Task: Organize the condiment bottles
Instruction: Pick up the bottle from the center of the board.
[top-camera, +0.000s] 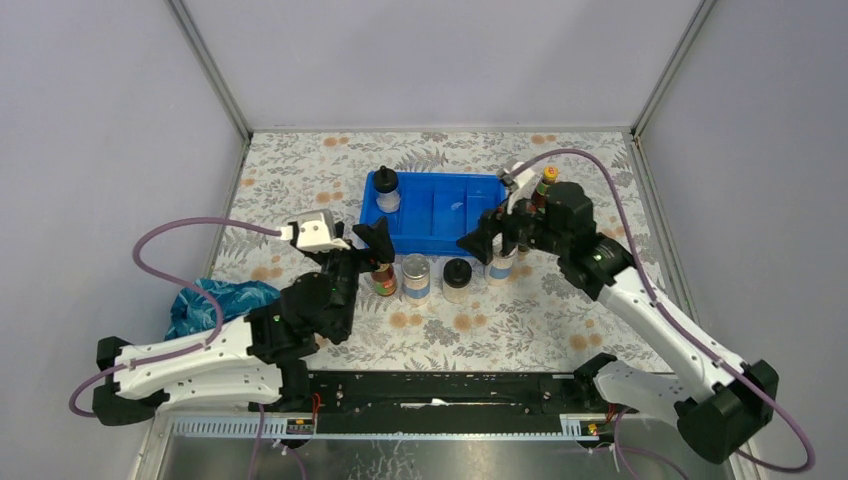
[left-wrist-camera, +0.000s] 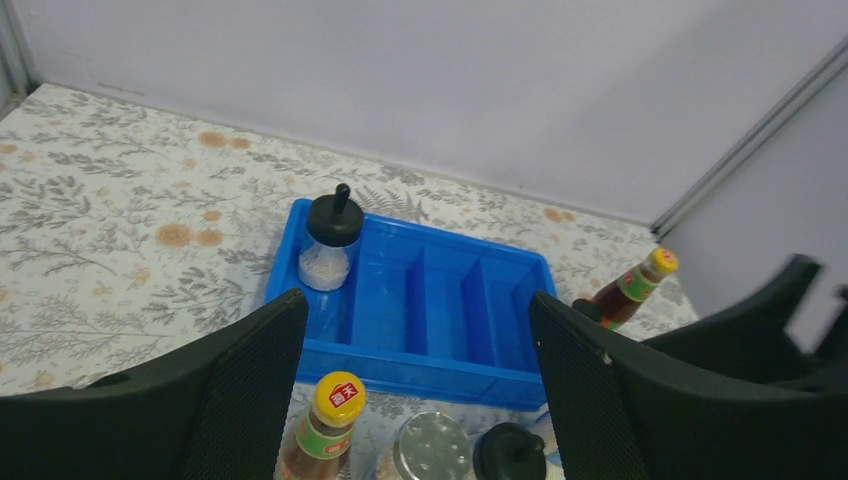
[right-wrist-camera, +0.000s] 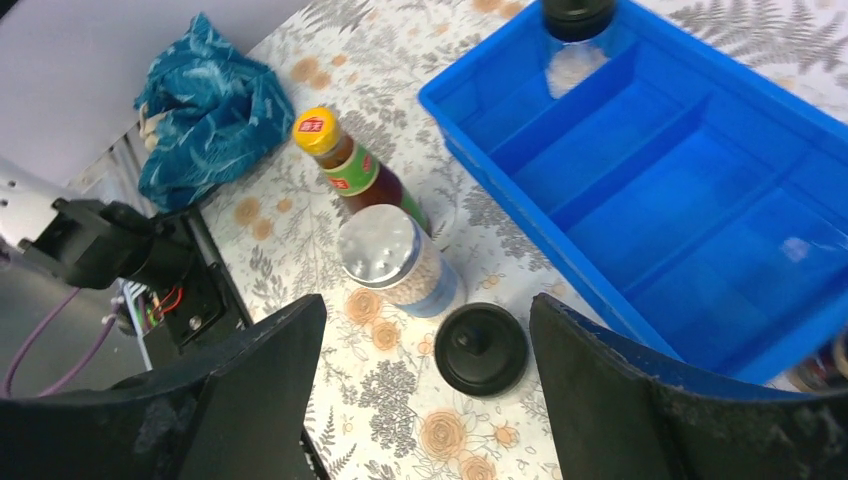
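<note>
A blue tray (top-camera: 440, 235) holds one black-domed bottle (top-camera: 387, 188) in its left compartment. In front of it stand a yellow-capped bottle (top-camera: 383, 278), a silver-lidded jar (top-camera: 415, 276) and a black-domed bottle (top-camera: 457, 279). A second silver-lidded jar (top-camera: 500, 267) is partly hidden by my right gripper (top-camera: 490, 243). Another yellow-capped bottle (top-camera: 547, 185) stands right of the tray. My left gripper (top-camera: 366, 250) is open just above the near yellow-capped bottle (left-wrist-camera: 335, 415). My right gripper (right-wrist-camera: 428, 305) is open above the black-domed bottle (right-wrist-camera: 482, 347). I cannot make out the tiny dark bottles.
A crumpled blue cloth (top-camera: 220, 300) lies at the left near my left arm and also shows in the right wrist view (right-wrist-camera: 205, 100). The tray (left-wrist-camera: 440, 372) has several empty compartments. Grey walls close in the floral tabletop on three sides.
</note>
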